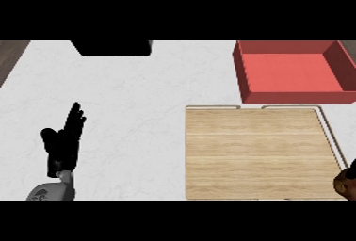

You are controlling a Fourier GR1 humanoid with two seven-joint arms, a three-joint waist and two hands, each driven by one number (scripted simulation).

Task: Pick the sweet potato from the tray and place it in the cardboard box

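A black left hand rests with fingers straight and upright, released and holding nothing, over the white speckled counter. Well to its right lies a pale rectangular wooden tray, its surface bare. Beyond the tray's far edge, farther right and ahead of that hand, stands a red open-topped square box, nothing visible inside.

At the frame's lower right edge, just off the tray's near corner, only a sliver of the right hand shows against a brown rounded object, likely the sweet potato; whether those fingers grasp it cannot be told.

The risk, as judged from here: with the potato nearly out of sight, any carry toward the box starts unseen. It could slip, or catch the tray's raised rim or the box's near wall, if it travels too low.
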